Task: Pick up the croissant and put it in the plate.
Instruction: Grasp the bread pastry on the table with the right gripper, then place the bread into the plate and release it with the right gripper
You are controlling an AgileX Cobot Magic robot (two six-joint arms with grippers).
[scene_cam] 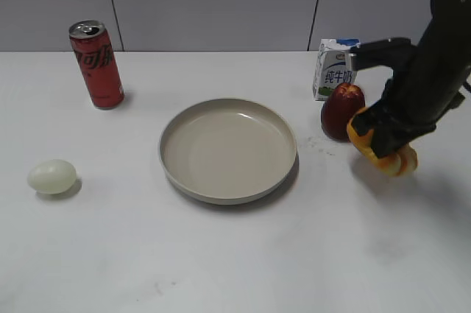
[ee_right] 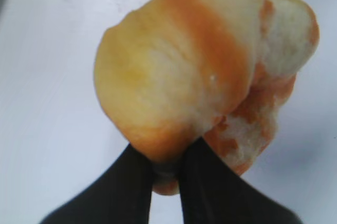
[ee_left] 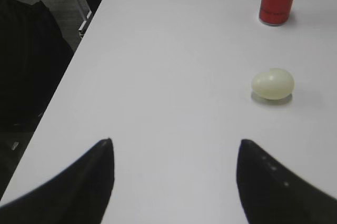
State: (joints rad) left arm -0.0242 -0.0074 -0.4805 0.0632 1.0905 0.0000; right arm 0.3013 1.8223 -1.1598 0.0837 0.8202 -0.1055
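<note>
orange-and-cream striped croissant (scene_cam: 383,147), beige plate (scene_cam: 228,149), dark red apple (scene_cam: 341,110)

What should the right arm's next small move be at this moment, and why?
Probably carry the croissant leftward toward the plate, keeping it lifted. The right gripper is shut on the croissant, which appears raised above the table to the plate's right, just in front of the apple. The plate holds nothing, and the left gripper is open, away well back from the egg.

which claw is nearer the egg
Left. The left claw hovers open well short of the egg; the right claw is across the plate, shut on the croissant.
</note>
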